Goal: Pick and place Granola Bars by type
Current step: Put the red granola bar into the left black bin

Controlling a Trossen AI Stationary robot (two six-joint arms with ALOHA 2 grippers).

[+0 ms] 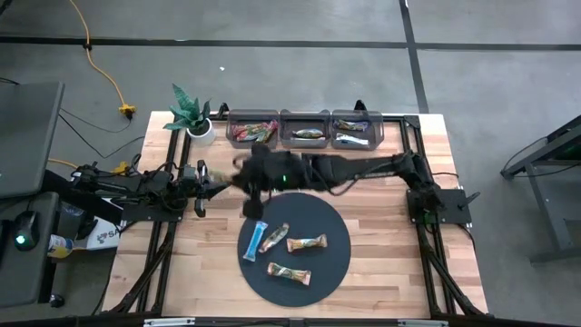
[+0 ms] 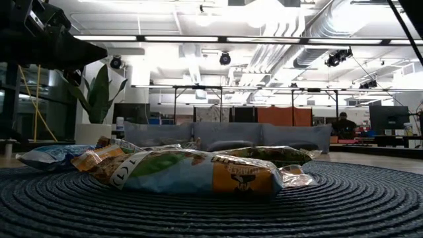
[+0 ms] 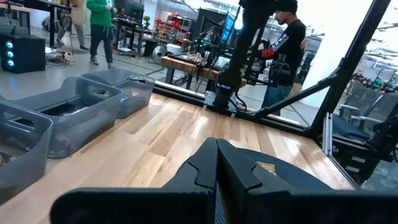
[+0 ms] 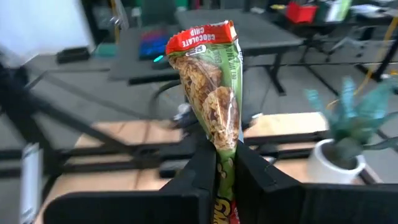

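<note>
The right wrist view showed the right gripper (image 4: 219,163) pinching a green-wrapped chocolate chip granola bar (image 4: 211,99) upright between its fingers. In the high view that arm reached across the table, near the leftmost clear bin (image 1: 252,128), while four more bars (image 1: 281,247) lay on the dark round mat (image 1: 336,259). The left gripper (image 3: 216,168) waited at the table's left side, fingers pressed together.

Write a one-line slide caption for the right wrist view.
Right pincer shut on a green-wrapped chocolate chip granola bar, held upright above the table's edge, potted plant off to one side.
</note>
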